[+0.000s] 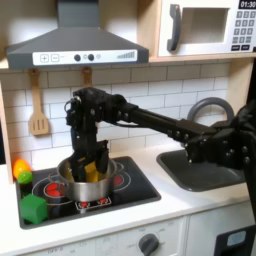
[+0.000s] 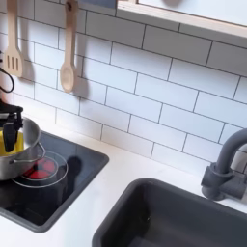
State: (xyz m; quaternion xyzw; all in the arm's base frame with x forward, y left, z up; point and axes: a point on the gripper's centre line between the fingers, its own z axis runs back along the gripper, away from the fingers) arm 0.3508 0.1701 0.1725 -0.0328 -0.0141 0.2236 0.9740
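A silver pot (image 1: 70, 182) stands between the left and right burners of the black toy stove (image 1: 135, 190). Inside it lies a yellow thing (image 1: 94, 174). My gripper (image 1: 89, 163) points straight down into the pot, fingers apart on either side of the yellow thing. In the second exterior view the pot (image 2: 21, 162) is at the left edge, with the gripper (image 2: 10, 133) dipping into it and the yellow thing (image 2: 10, 147) between the fingers. I cannot tell whether the fingers touch it.
A green cube (image 1: 34, 208) sits on the stove's front left corner, with an orange and a green toy (image 1: 20, 170) behind it. A sink (image 1: 205, 172) with a grey faucet (image 2: 228, 164) lies to the first exterior view's right. A spatula (image 1: 38, 108) and wooden spoon (image 2: 67, 60) hang on the tiled wall.
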